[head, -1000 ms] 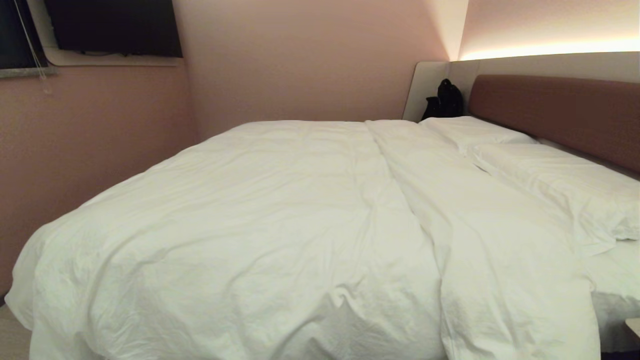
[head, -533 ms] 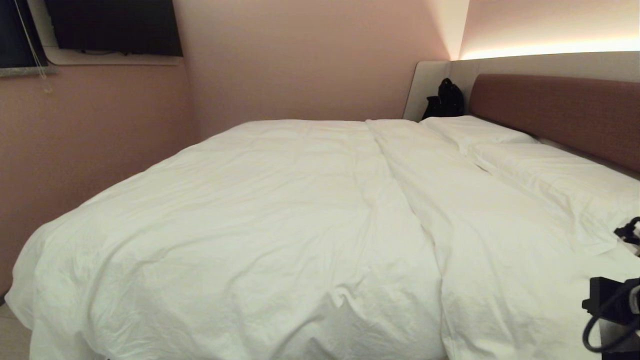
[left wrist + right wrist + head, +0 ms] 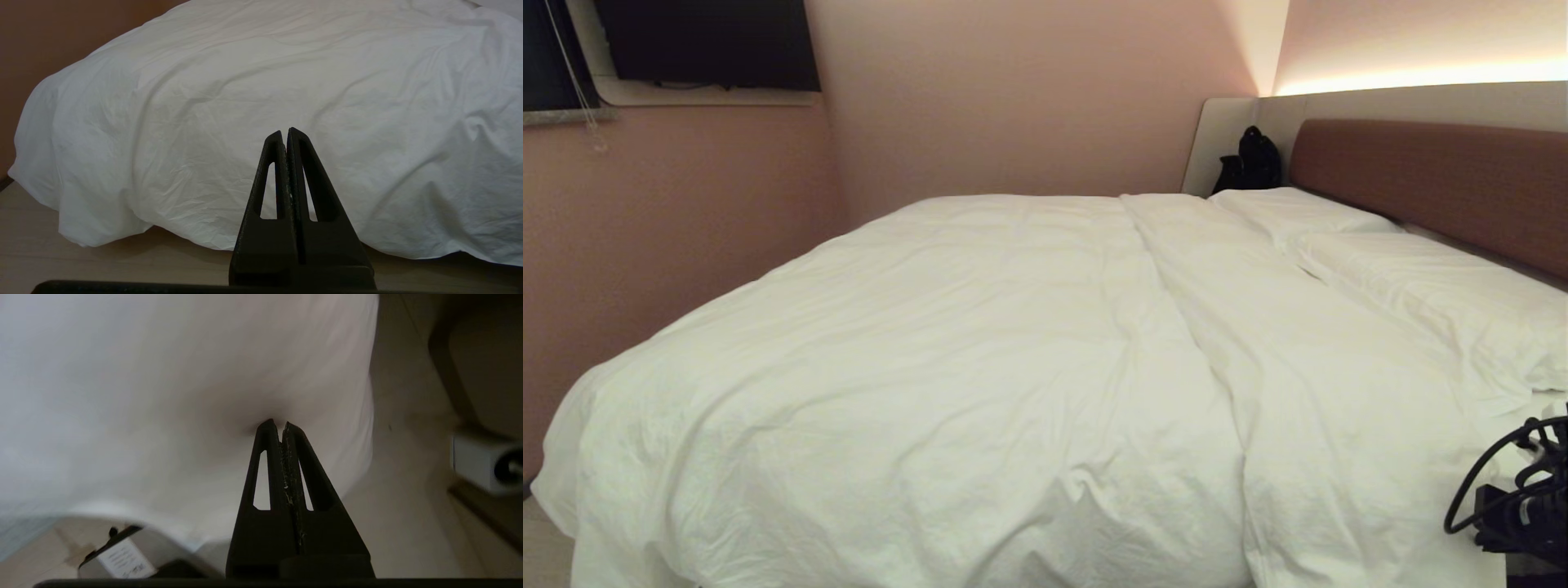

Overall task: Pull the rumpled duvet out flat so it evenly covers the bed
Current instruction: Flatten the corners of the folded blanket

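While the puffy white duvet (image 3: 980, 367) lies creased over the low bed (image 3: 1531, 482), my right gripper (image 3: 277, 424), fingers together, hovers by its near corner; next I'd open and pinch.

Pink walls (image 3: 1013, 98) | dark screen (image 3: 707, 45) mounted upper left | warm light strip (image 3: 1421, 79) glowing above headboard | pale wood floor (image 3: 102, 261)

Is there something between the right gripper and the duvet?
Nothing visible. In the right wrist view the shut right gripper points straight at the white duvet near its edge, with no object between them.
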`<state>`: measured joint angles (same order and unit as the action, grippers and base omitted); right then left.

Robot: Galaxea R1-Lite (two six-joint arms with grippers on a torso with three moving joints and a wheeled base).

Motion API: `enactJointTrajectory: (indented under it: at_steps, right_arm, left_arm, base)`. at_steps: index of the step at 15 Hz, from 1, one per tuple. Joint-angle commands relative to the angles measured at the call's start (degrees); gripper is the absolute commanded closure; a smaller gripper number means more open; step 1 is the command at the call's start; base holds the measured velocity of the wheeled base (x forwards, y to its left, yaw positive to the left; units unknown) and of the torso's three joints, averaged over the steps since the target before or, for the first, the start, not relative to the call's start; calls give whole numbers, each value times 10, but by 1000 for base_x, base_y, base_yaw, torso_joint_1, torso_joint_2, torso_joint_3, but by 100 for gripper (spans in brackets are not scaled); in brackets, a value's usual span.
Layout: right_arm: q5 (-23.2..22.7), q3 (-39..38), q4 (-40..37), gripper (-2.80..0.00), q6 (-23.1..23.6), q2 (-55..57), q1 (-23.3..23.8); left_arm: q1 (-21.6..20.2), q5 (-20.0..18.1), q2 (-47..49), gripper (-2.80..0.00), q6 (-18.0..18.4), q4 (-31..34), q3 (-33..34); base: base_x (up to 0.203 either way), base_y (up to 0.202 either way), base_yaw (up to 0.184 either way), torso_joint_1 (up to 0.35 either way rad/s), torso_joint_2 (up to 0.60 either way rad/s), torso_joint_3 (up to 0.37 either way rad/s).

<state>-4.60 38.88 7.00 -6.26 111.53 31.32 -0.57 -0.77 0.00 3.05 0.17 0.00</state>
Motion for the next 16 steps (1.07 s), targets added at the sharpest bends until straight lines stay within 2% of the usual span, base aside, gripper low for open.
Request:
enactJointTrajectory:
  at_steps: [1,3,8,9,11,14,16]
  right_arm:
    - [-70,3,354,0,283,63,25]
    - [-88,3,355,0,277,53,25]
    - [-88,-6,351,0,259,-9,35]
    - [-88,-8,352,-280,263,-9,35]
    - [-90,-29,355,-280,272,-18,35]
    - [-119,-52,355,-280,303,-19,35]
    - [-122,-71,355,-280,304,-21,35]
  left_arm:
    - [0,0,0,0,0,0,0]
    - [0,0,0,0,0,0,0]
    - [0,0,0,0,0,0,0]
    - [0,0,0,0,0,0,0]
    - [0,0,0,0,0,0,0]
    - [0,0,0,0,0,0,0]
    - [0,0,0,0,0,0,0]
  base:
    - [0,0,0,0,0,0]
    - [0,0,0,0,0,0]
    - [0,0,0,0,0,0]
    - [0,0,0,0,0,0]
    - [0,0,0,0,0,0]
    - [0,0,0,0,0,0]
    - [0,0,0,0,0,0]
